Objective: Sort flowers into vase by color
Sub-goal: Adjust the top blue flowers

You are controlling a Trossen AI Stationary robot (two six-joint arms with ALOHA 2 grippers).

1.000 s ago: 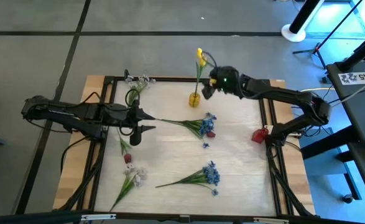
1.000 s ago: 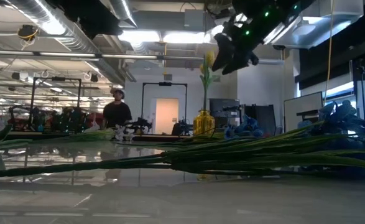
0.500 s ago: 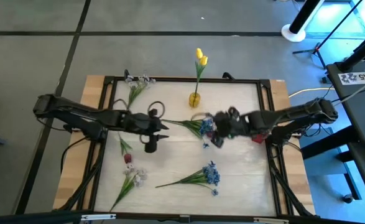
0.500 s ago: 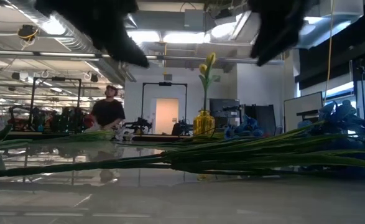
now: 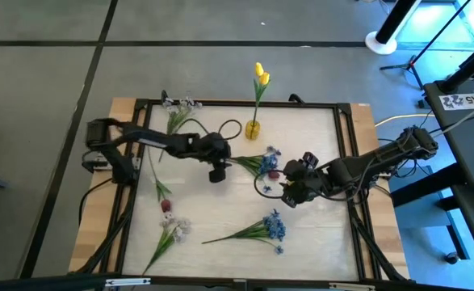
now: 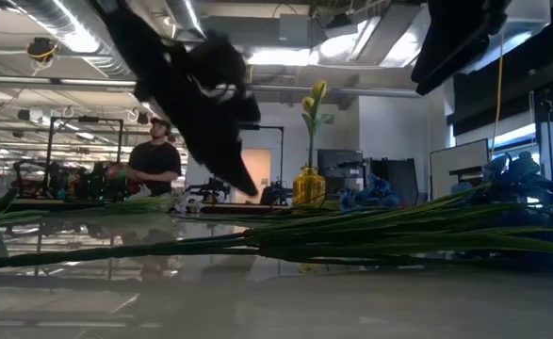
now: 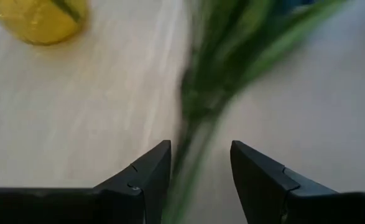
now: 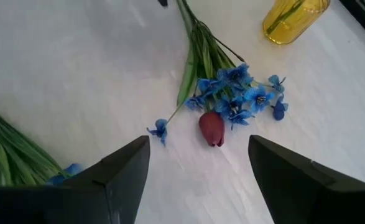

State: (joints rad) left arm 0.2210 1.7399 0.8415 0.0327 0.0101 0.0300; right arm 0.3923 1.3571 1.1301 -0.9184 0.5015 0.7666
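High view had the tabletop w/ flowers scattered all over it. Biggest were 2 blue clusters: one mid-tabletop, other nearer the front edge. White sprigs lay at back left & front left. Yellow vase stood at the back w/ yellow tulips in it. Left tool sat over the mid cluster's stems, fingers apart, gripping nothing. Right tool hovered just beside that cluster, wide, empty. Small red bud touched the blue blossoms.

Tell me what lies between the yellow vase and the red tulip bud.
In the right wrist view, the blue flower cluster lies between the yellow vase and the red tulip bud.
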